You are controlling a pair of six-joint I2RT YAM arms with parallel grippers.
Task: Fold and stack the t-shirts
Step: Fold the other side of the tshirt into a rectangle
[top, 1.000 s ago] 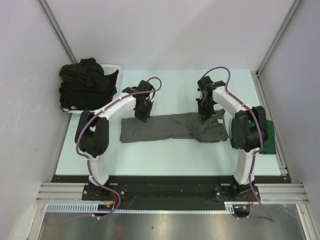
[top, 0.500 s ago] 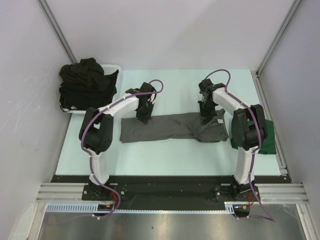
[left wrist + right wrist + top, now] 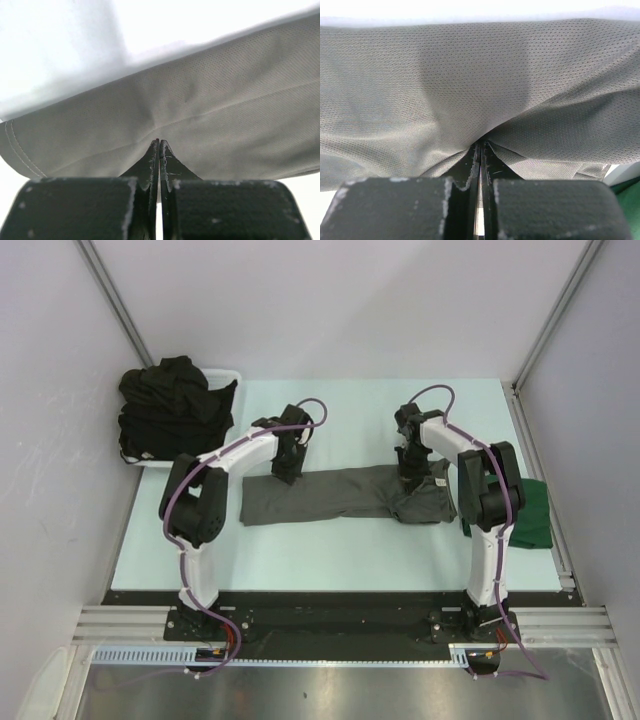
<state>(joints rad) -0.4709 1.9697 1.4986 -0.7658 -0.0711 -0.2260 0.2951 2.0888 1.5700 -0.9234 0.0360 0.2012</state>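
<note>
Both arms rise from the near edge, elbows high, wrists bent down over the table (image 3: 330, 555). Dark green t-shirt (image 3: 536, 518) lies at right, partly behind the right arm. Left gripper (image 3: 287, 476) and right gripper (image 3: 408, 478), jaws pressed together, are empty, the right touching and the left just above the charcoal grey t-shirt (image 3: 330, 496), a long band mid-table. Black t-shirts (image 3: 170, 405) are heaped on the white basket (image 3: 229, 376) at far left; their count is unclear.

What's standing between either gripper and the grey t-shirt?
Nothing visible. The left gripper and the right gripper are both shut and empty, the left just above the grey t-shirt, the right touching it.
</note>
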